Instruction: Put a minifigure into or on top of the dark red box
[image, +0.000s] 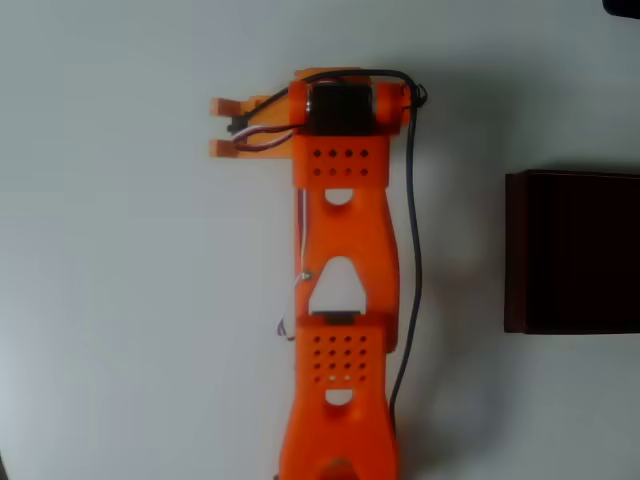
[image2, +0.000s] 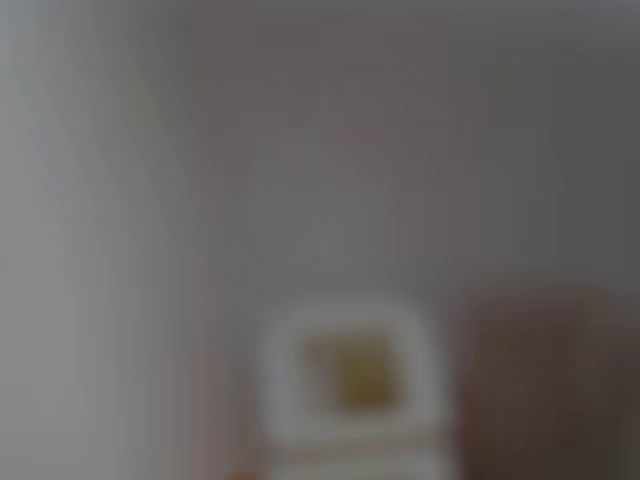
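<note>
Closest to the wrist camera sits a blurred white, rounded shape with a yellowish centre (image2: 350, 385), possibly the tiny white minifigure, though it is too soft to be sure, and the overhead view shows no figure on the pale tabletop (image: 120, 320). The orange two-finger tool (image: 216, 127) points down with its jaws mostly closed, though with nothing visible between them. With the dark red rectangular box (image: 572, 250) well apart at the right edge, I judge the jaws have already closed on something, most likely the figure, and are held just above the table.

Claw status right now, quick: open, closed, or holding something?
Claw: its two fingers stand slightly apart, most likely holding something, though nothing is visible between them.
</note>
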